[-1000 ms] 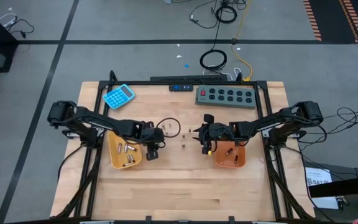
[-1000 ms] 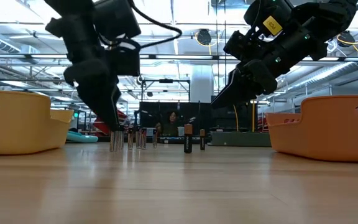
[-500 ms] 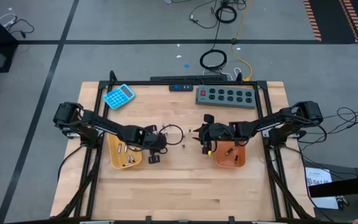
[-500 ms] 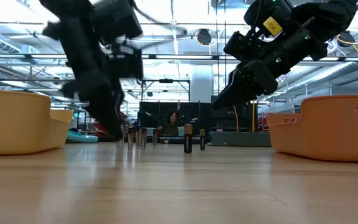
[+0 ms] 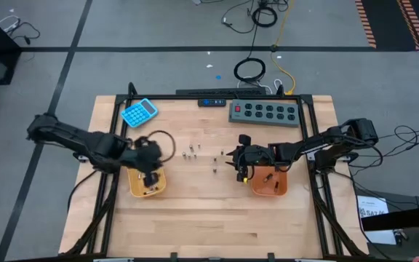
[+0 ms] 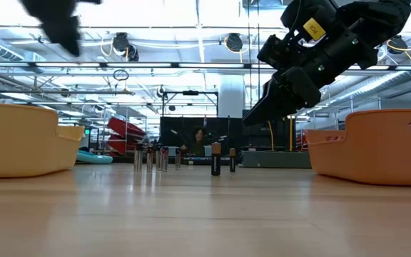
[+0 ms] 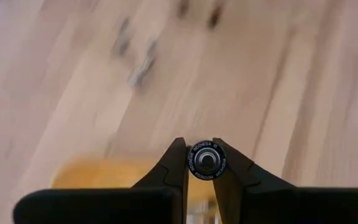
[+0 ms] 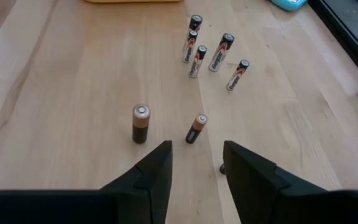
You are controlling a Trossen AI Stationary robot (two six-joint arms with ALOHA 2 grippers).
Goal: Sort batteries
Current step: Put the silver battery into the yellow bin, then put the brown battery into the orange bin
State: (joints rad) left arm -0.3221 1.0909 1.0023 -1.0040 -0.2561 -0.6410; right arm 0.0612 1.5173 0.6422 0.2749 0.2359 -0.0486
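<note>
The left claw, over the yellow tray, clamps 1 battery endwise; the right claw hangs wide above the upright batteries mid-counter: light, rigid, slippery cells, best pinched across the body.

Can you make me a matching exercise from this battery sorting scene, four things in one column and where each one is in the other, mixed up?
Things:
1. left gripper
2. right gripper
3. blue calculator
4. grey power strip

Places or states:
A. far edge, right of centre
B. fingers open, over the standing batteries
C. far left corner area
D. shut on a battery, above the yellow tray

Pairs: 1-D, 2-B, 3-C, 4-A
</note>
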